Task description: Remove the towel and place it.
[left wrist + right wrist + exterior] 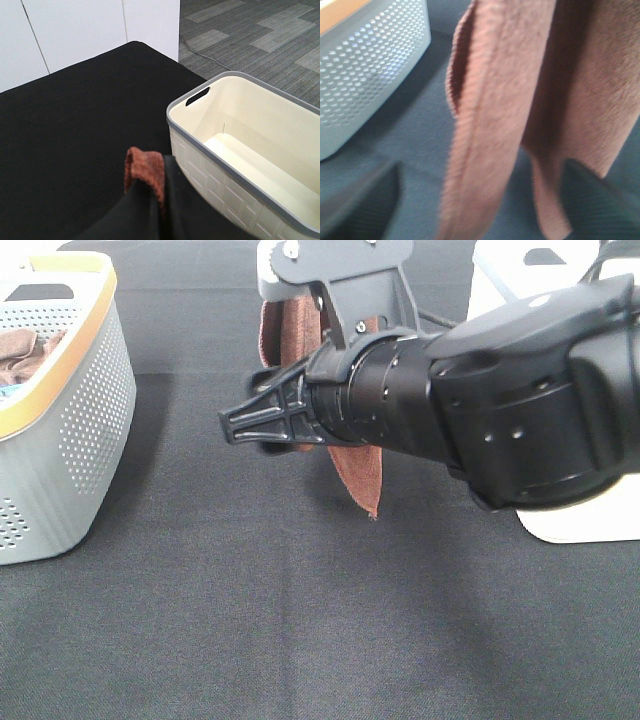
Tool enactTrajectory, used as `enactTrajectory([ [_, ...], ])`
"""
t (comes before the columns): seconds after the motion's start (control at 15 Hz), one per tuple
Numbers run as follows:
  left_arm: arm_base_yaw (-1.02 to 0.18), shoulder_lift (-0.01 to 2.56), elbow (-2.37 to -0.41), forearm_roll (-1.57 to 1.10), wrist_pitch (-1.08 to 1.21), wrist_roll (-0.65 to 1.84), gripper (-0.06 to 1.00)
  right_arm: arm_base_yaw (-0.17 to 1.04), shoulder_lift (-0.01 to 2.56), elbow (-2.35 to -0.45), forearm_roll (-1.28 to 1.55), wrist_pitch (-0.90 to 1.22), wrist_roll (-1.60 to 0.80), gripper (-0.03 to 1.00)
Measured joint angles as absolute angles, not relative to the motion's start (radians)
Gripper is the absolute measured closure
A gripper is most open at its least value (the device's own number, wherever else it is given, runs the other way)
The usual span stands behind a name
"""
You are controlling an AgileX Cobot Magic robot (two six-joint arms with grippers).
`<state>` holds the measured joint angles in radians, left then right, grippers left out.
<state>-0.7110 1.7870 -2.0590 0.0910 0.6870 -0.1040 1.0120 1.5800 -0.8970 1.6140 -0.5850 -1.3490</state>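
Note:
The towel [360, 475], a reddish-brown cloth, hangs above the black table near the middle back. My left gripper [345, 315] is shut on its upper edge. In the left wrist view a fold of the towel [144, 169] sticks out between the dark fingers [135, 215]. My right gripper [255, 412] reaches in from the right, level with the hanging cloth. In the right wrist view the towel [520, 100] fills the middle and right of the picture. It drops between the two fingers [355, 205], which stand apart on either side. The right gripper [480, 200] is open around it.
A grey perforated basket [75, 430] with a tan rim stands at the left, with a bunched brown cloth [28, 350] inside. A cream basket [220, 160] with a grey rim stands at the right [590, 525], largely behind my right arm. Black cloth covers the table.

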Motion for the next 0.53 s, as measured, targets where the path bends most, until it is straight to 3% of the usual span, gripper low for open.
enactTrajectory([
  [0.07,-0.711,1.787,-2.059,0.091,0.687,-0.104,0.94,1.012,1.587,-0.897,1.595,-0.594,-1.346,0.34],
  [0.2,-0.711,1.787,-2.059,0.091,0.692,-0.104,0.94,1.012,1.593,-0.897,1.58,-0.595,-1.346,0.4],
  [0.53,-0.711,1.787,-2.059,0.09,0.695,-0.104,0.94,1.002,1.636,-0.934,1.569,-0.602,-1.346,0.42],
])
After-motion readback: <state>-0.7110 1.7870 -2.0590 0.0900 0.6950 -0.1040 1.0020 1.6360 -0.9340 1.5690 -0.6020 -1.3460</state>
